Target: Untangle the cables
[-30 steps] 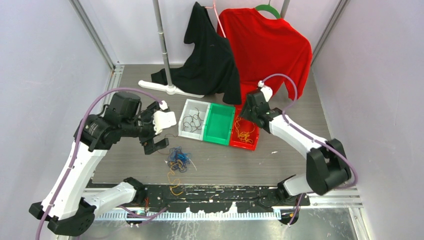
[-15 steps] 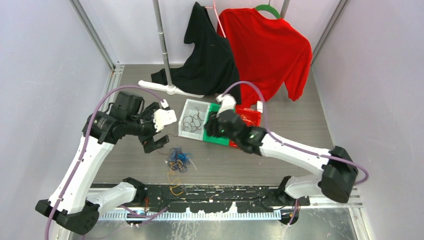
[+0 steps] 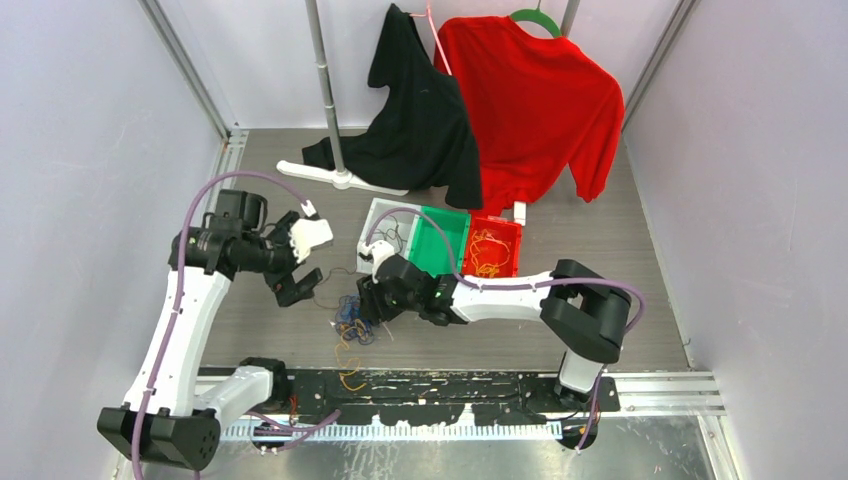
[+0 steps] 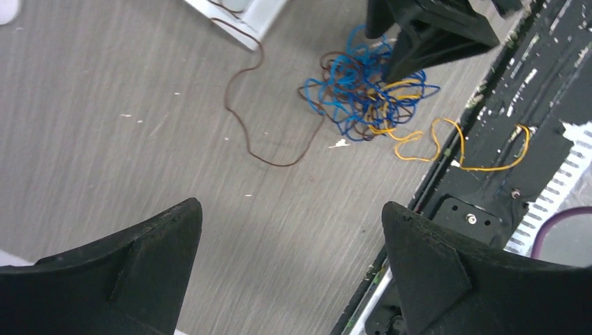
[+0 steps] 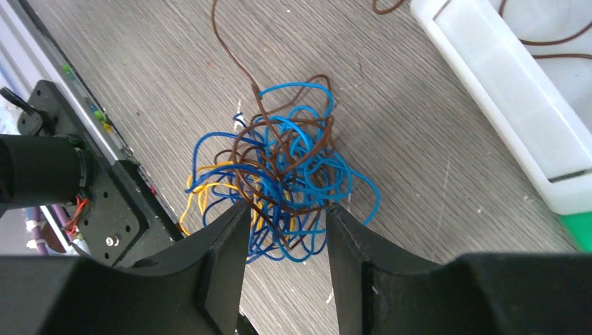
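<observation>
At front left of tabletop (image 3: 620, 230), top view: tangle of blue, brown and yellow cables (image 3: 352, 322); right claw (image 3: 366, 306) down on its 1 o'clock edge, left claw (image 3: 296, 288) at its 10 o'clock, apart. Toward 1 o'clock: white bin (image 3: 372, 215), green bin (image 3: 430, 245), red bin (image 3: 516, 245) in a row.
Left wrist view: claw spread wide, nothing between; loose brown cable (image 4: 244, 125) at tangle's 9 o'clock, yellow strand (image 4: 454, 150) trailing to 4 o'clock.
Right wrist view: claw half spread, tangle's near loops in the gap, unpinched.

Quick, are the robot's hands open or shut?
Left gripper: open, holding nothing.
Right gripper: open, fingers straddling the cables, not pinching them.
</observation>
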`<act>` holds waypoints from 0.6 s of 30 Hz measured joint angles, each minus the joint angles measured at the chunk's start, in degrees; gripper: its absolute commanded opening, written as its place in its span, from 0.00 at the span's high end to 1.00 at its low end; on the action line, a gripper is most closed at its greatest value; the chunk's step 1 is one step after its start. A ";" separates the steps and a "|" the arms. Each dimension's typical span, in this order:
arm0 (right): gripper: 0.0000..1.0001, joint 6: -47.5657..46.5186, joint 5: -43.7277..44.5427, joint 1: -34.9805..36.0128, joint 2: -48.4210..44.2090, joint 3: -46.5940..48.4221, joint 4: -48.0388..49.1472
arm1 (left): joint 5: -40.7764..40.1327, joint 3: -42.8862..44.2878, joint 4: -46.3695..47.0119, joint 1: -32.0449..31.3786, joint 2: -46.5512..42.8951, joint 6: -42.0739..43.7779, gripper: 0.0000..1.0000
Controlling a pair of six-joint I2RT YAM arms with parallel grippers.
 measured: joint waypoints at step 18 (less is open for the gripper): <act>0.49 5.70 9.35 -0.66 3.76 1.05 3.78 | 1.38 -20.26 2.23 -12.72 -6.34 6.62 0.10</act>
